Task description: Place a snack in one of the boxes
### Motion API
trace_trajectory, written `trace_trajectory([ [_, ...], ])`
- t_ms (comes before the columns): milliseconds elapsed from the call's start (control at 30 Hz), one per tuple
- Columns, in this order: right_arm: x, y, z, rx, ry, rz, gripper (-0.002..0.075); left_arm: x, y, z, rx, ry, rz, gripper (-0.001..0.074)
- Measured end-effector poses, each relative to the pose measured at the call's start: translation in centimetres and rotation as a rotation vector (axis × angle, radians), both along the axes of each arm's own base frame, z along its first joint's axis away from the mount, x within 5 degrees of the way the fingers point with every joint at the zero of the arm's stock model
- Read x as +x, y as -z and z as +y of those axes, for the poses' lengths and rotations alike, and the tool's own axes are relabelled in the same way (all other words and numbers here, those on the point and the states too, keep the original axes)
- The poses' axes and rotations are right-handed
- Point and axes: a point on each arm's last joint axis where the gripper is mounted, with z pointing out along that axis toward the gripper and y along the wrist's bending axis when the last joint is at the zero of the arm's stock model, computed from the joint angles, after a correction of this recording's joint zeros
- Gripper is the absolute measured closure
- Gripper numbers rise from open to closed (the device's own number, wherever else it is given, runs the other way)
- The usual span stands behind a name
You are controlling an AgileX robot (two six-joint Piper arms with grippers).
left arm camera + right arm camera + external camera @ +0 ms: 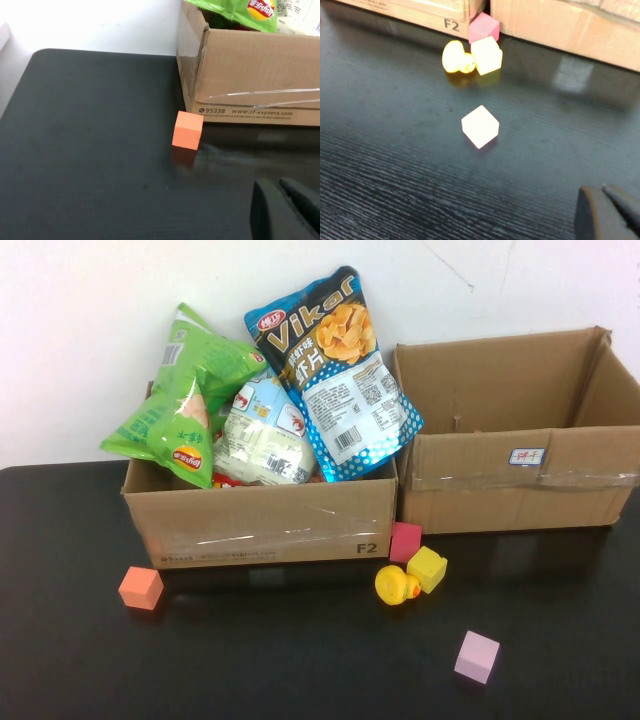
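Here, left gripper [287,210] shut, empty, low over bare table [300,660] near orange cube [187,130]. Right gripper [610,212] shut, empty, pale cube [480,126] ahead, open table around. Farther: duck [396,585], yellow cube [427,568], pink cube [405,541] touching boxes' front. Left box [260,520] holds green bag [180,400], white bag [262,440], blue bag [335,370]. Right box [520,480] empty.

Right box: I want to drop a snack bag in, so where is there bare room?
The right box looks empty inside. The left box is crammed with snack bags. Table is bare between the orange cube and the duck.
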Motion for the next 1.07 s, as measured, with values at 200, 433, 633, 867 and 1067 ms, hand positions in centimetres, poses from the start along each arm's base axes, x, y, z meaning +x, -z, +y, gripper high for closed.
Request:
trace_trajectory([
  [200,-2.9,1.2,-1.8,0.048,0.071,-0.109,0.0725,0.0,0.0,0.0,0.0,0.0,0.0,0.0736],
  [433,-5.3,3.5,-3.6,0.114,0.262,-0.41,0.0725,0.0,0.0,0.0,0.0,0.0,0.0,0.0736],
  [633,-4.9,7.7,-4.4,0.11,0.406,-0.52,0.0725,0.0,0.0,0.0,0.0,0.0,0.0,0.0736],
  [867,-5.0,10.4,-4.4,0.076,0.422,-0.354,0.0725,0.0,0.0,0.0,0.0,0.0,0.0,0.0736],
  [1067,-5.1,10.6,-4.4,0.039,0.404,-0.343,0.0725,0.0,0.0,0.0,0.0,0.0,0.0,0.0736],
])
